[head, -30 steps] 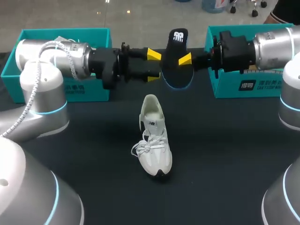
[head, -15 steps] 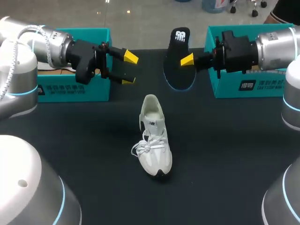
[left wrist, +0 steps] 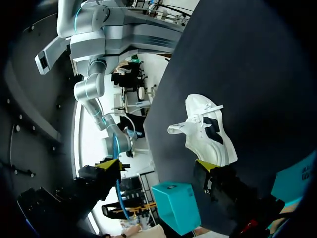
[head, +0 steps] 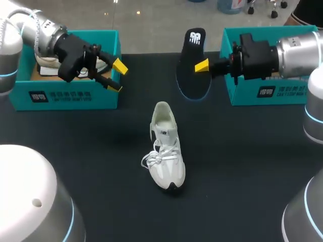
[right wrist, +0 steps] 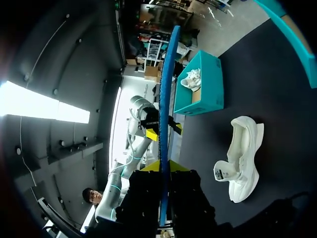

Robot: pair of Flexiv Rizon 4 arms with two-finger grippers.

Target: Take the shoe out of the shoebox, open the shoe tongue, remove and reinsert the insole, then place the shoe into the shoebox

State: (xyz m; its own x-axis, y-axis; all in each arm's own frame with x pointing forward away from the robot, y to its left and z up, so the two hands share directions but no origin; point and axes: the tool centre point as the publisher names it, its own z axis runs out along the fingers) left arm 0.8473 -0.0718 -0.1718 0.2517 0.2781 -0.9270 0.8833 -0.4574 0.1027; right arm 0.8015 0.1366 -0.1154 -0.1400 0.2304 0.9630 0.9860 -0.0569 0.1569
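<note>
A white shoe (head: 166,146) lies on the black table, heel end towards the far side, its mouth wide. Its black insole (head: 193,60) hangs upright above the table's far middle, pinched at one edge by my right gripper (head: 199,65), which comes in from the right. In the right wrist view the insole (right wrist: 166,89) shows edge-on between that gripper's (right wrist: 162,171) fingers, with the shoe (right wrist: 241,158) beyond. My left gripper (head: 117,76) stands open and empty in front of the left shoebox (head: 70,93). The left wrist view shows its own gripper (left wrist: 158,166) spread wide, the shoe (left wrist: 207,129) ahead.
The left teal shoebox holds another white shoe (head: 50,63). A second teal shoebox (head: 262,91) stands at the far right behind my right arm. The left box (right wrist: 200,87) also shows in the right wrist view, beyond the insole.
My left gripper let go beside the insole, opened wide and drew back left to the left shoebox. The right gripper kept the insole, nearly still.
</note>
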